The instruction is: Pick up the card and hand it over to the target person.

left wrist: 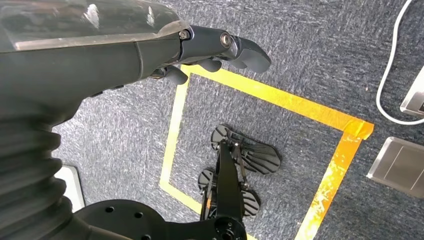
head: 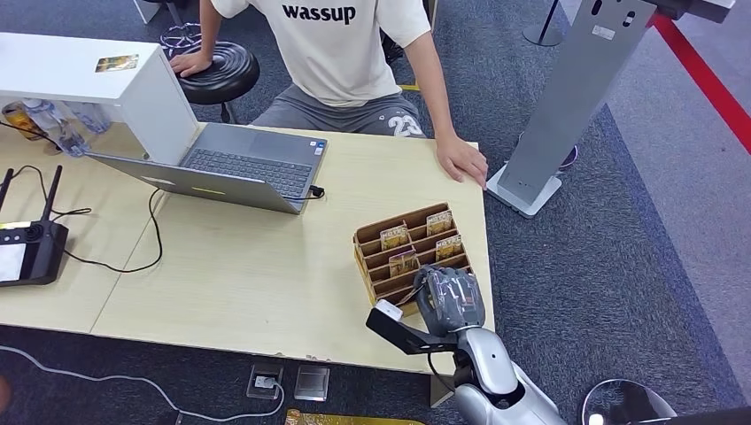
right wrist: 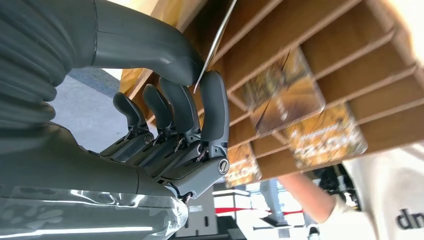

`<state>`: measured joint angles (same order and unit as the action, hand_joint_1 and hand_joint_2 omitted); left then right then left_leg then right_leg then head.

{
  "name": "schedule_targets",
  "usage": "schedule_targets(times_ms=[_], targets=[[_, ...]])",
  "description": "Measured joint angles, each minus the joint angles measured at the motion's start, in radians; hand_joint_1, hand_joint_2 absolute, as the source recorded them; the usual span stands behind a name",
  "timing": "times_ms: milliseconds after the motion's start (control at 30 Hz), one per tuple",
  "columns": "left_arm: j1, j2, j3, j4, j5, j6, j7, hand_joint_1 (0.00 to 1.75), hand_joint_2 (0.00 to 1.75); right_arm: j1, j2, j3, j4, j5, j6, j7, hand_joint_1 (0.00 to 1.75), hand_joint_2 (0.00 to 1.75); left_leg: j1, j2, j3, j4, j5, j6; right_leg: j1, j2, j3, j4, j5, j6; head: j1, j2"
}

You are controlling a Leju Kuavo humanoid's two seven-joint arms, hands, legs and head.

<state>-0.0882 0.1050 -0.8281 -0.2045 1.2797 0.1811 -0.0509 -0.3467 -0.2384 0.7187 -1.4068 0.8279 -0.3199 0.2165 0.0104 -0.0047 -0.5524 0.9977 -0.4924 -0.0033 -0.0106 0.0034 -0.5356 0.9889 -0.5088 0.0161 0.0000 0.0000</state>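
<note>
My head camera looks forward and down from high up, taking in the whole bench [head: 221, 266], the wooden card rack [head: 412, 252] near its right edge, and a seated person [head: 336, 53] across from me. The camera at my right wrist sits close behind my right hand [right wrist: 170, 130], facing that same rack [right wrist: 310, 75] at very near range, turned on its side. My left wrist camera points down past my left hand [left wrist: 210, 47] at the carpeted floor [left wrist: 310, 60].
</note>
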Motion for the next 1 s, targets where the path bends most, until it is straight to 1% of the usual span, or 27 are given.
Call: schedule_targets(times_ms=[67, 167, 233, 300, 400, 567, 667, 800, 1000], targets=[[0.0, 0.001, 0.001, 0.0, 0.005, 0.001, 0.001, 0.0, 1.75, -0.004, -0.023, -0.014, -0.057, 0.015, 0.013, 0.03, 1.48, 1.75, 0.0, 0.0, 0.0, 0.0, 0.0, 0.0, 0.0, 0.0, 0.0, 0.0, 0.0, 0.0, 0.0, 0.0], [0.0, 0.001, 0.002, 0.0, 0.014, 0.001, 0.0, 0.0, 1.75, -0.014, -0.076, -0.044, -0.192, 0.03, 0.061, 0.089, 1.48, 1.75, 0.0, 0.0, -0.001, 0.001, 0.0, 0.0, 0.0, 0.0, -0.001, 0.001, 0.0, 0.0, 0.0, 0.0], [0.0, 0.0, 0.002, 0.0, 0.018, 0.001, 0.0, 0.0, 1.75, -0.016, -0.101, -0.061, -0.266, 0.034, 0.082, 0.112, 1.48, 1.75, 0.0, 0.0, -0.001, 0.001, 0.0, 0.0, 0.0, 0.0, -0.002, 0.002, -0.001, 0.0, 0.0, 0.0], [0.0, -0.001, 0.002, 0.0, 0.02, 0.0, -0.001, 0.0, 1.75, -0.015, -0.114, -0.07, -0.31, 0.035, 0.092, 0.121, 1.48, 1.75, 0.0, -0.001, -0.002, 0.002, -0.001, 0.0, 0.0, -0.001, -0.002, 0.002, -0.001, 0.0, 0.0, 0.0], [0.0, -0.001, 0.002, 0.0, 0.021, 0.0, 0.0, 0.0, 1.75, -0.011, -0.117, -0.069, -0.324, 0.037, 0.097, 0.124, 1.48, 1.75, 0.0, -0.001, -0.001, 0.001, 0.0, 0.0, 0.0, 0.0, -0.001, 0.001, -0.001, 0.0, 0.0, 0.0], [0.0, -0.001, 0.001, 0.001, 0.023, -0.002, 0.002, 0.0, 1.75, -0.008, -0.106, -0.057, -0.304, 0.028, 0.101, 0.122, 1.48, 1.75, 0.0, 0.0, 0.001, -0.001, 0.0, 0.0, 0.0, 0.0, 0.001, 0.0, 0.0, 0.0, 0.0, 0.0], [0.0, -0.001, -0.001, 0.001, 0.026, 0.0, 0.003, 0.0, 1.75, -0.01, -0.097, -0.053, -0.287, 0.015, 0.086, 0.113, 1.48, 1.75, 0.0, 0.0, 0.001, 0.0, 0.0, 0.0, 0.0, 0.0, 0.001, -0.001, 0.0, 0.0, 0.0, 0.0], [-0.001, 0.001, -0.01, 0.001, 0.026, -0.002, 0.005, 0.0, 1.75, -0.033, -0.055, -0.048, -0.204, -0.009, 0.014, 0.063, 1.48, 1.75, 0.001, 0.001, 0.002, -0.002, 0.0, 0.0, 0.001, 0.001, 0.002, -0.002, 0.001, 0.0, 0.0, 0.0], [-0.003, -0.005, -0.035, 0.005, 0.017, -0.012, 0.002, 0.0, 1.75, -0.163, 0.035, -0.035, 0.014, -0.086, -0.149, -0.04, 1.48, 1.75, 0.0, 0.005, 0.003, -0.002, 0.0, -0.001, 0.0, 0.005, 0.001, -0.002, 0.002, -0.001, 0.0, 0.0]])
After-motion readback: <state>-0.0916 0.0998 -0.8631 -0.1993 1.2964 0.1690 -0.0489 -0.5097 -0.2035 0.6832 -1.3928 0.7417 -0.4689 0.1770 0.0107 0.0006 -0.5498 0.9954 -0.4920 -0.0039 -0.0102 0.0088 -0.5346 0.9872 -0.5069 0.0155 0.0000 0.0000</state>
